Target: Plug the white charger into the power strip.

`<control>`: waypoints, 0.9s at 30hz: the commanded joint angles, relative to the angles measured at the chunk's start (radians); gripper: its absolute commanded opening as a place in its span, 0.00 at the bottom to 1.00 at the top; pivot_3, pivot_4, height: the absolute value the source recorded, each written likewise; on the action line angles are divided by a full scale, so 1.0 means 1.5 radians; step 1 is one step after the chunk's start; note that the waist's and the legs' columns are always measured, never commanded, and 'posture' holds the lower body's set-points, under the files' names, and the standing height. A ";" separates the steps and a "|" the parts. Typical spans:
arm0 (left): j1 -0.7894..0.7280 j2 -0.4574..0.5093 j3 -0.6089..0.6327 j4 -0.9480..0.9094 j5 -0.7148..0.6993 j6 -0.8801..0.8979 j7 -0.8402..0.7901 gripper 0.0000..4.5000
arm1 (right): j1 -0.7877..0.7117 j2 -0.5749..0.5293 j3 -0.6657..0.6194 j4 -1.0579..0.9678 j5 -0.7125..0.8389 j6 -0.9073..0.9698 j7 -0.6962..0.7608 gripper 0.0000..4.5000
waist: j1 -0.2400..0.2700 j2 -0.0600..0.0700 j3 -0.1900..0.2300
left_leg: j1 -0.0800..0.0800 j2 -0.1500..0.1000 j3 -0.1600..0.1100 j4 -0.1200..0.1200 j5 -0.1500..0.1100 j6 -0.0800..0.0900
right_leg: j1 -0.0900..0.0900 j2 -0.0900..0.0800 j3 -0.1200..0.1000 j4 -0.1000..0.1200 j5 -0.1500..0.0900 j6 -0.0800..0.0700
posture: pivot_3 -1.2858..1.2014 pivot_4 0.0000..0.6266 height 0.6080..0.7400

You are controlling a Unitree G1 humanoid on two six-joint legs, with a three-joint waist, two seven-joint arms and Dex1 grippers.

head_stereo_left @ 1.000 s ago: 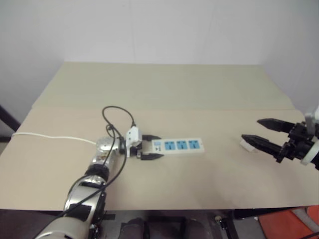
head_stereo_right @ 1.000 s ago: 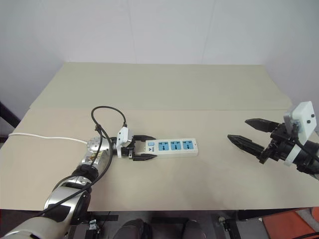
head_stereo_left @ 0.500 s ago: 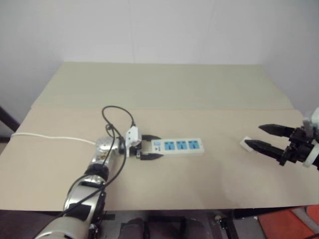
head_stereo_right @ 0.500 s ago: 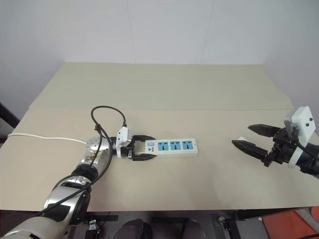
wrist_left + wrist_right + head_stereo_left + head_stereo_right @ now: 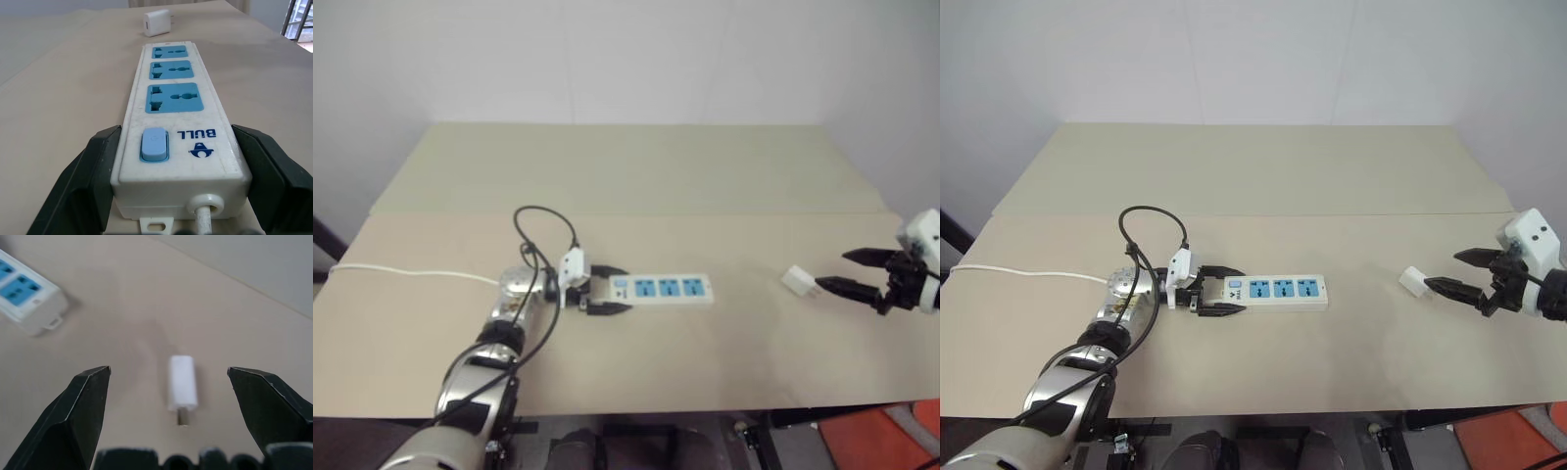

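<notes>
White charger (image 5: 1413, 282) lies flat on the beige worktop (image 5: 1263, 176), right of frame centre, well apart from the power strip (image 5: 1275, 290). Right gripper (image 5: 1452, 272) just beside it, jaws spread wide, empty. Left gripper (image 5: 1216, 291) jaws pinching the strip's switch end. Charger looks light, rigid, smooth, likely slippery; grab its flat sides, prongs left free.

My head cameras look down over the whole table (image 5: 1263, 166). My left wrist camera sits close along the power strip (image 5: 177, 142), the white charger (image 5: 156, 22) at twelve o'clock; my right wrist camera shares both.
</notes>
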 commanded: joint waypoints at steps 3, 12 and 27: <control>-0.011 -0.019 -0.021 -0.036 0.003 0.013 -0.015 0.72 | -0.153 -0.053 0.110 0.044 -0.056 0.067 0.048 1.00 | 0.000 0.000 0.000 | -0.001 0.000 0.000 0.000 0.000 0.000 | -0.001 0.000 0.000 0.000 0.000 0.000 | 0.52 0.24 1.00; -0.014 -0.037 -0.039 -0.049 0.011 0.024 0.002 0.72 | -0.505 -0.003 0.402 0.247 -0.246 0.172 0.214 1.00 | -0.002 0.000 0.000 | -0.003 0.000 0.000 0.001 0.000 0.000 | -0.002 -0.001 -0.001 -0.001 0.000 0.000 | 0.52 0.24 1.00; -0.015 -0.054 -0.049 -0.066 0.020 0.028 0.046 0.72 | -0.652 0.137 0.487 0.546 -0.408 0.055 0.247 1.00 | -0.005 0.001 0.000 | -0.005 -0.002 0.000 0.001 0.001 -0.002 | -0.004 -0.002 -0.002 0.000 0.000 0.001 | 0.52 0.24 1.00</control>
